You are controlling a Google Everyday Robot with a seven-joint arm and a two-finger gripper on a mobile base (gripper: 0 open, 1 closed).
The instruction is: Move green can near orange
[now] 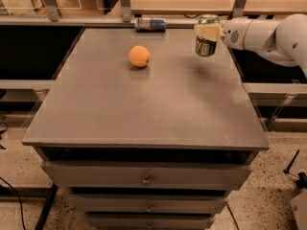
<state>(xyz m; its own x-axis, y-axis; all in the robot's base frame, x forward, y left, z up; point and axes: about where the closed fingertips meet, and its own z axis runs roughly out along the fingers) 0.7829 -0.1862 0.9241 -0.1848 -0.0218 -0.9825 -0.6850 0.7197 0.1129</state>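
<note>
**Q:** Camera view: where is the hand, and in what state?

**A:** The hand (207,32) is over the far right part of the desk (144,109), at the end of a white arm (268,32) that enters from the right edge of the view. Its pale fingers (199,31) are clamped across the upper part of the green can (206,47), pinching it.

**Q:** How is the green can positioned?

**A:** It is upright, with its silver top showing above the fingers and its lower body below them. Its base appears to sit slightly clear of the desk surface. A soft shadow lies on the desk just beneath it.

**Q:** Where is the orange?

**A:** The orange (139,56) rests on the desk, left of the green can and slightly nearer the camera. The two are well apart, with bare desk surface between them.

**Q:** What else is on the desk?

**A:** A blue and silver can (150,24) lies on its side at the far edge, behind the orange and left of the hand. It touches neither of them.

**Q:** And below the surface?

**A:** The front of the desk shows a stack of drawers (144,176), each with a small central knob.
</note>
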